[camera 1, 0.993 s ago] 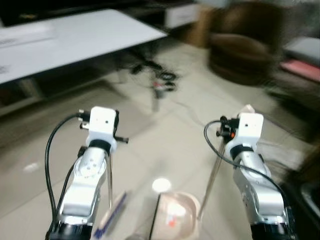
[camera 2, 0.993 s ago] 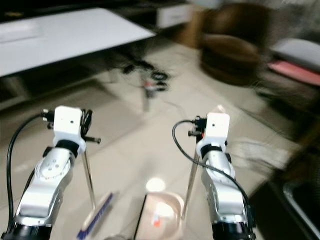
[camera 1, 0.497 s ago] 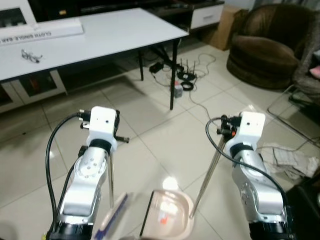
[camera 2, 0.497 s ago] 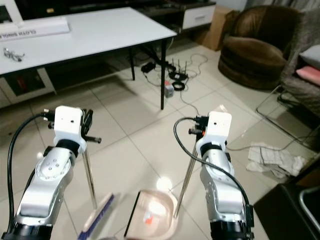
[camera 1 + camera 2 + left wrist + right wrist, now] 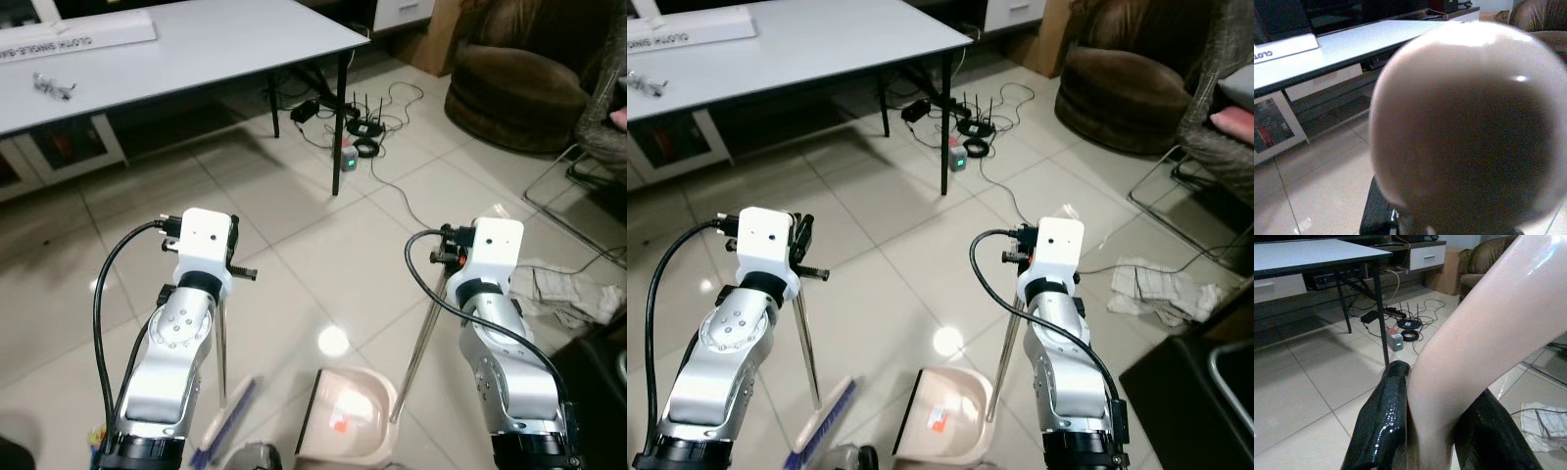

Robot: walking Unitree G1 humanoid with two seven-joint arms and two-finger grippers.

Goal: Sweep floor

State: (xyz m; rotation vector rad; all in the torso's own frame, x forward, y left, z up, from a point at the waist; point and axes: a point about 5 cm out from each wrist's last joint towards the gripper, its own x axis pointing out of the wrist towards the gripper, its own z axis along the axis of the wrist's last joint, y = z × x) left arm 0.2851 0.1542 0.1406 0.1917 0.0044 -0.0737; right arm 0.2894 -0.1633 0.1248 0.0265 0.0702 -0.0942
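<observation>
From my left gripper point(image 5: 1415, 223), a thin metal pole point(image 5: 222, 343) runs down to the broom's blue-bristled head point(image 5: 227, 423) on the tiles. The gripper is shut on the broom, whose rounded pale handle end point(image 5: 1464, 122) looms close in the left wrist view. My right gripper point(image 5: 1440, 382) is shut on the dustpan's pale handle point(image 5: 1474, 333), with a black finger point(image 5: 1383, 426) on each side. Its pole point(image 5: 421, 343) slants down to the beige dustpan point(image 5: 348, 431), which rests on the floor between my arms. A small orange scrap point(image 5: 338, 423) lies inside.
A white table point(image 5: 196, 49) with black legs stands ahead on the left. Cables and a power strip point(image 5: 348, 132) lie by its leg. A brown armchair point(image 5: 529, 78) is at the far right, crumpled cloth point(image 5: 568, 294) lies on the tiles, and a dark chair point(image 5: 1205, 382) is at the near right.
The camera has swung and the blur has cleared, so the table and armchair sit differently in the picture. Both grippers keep the same hold on broom and dustpan.
</observation>
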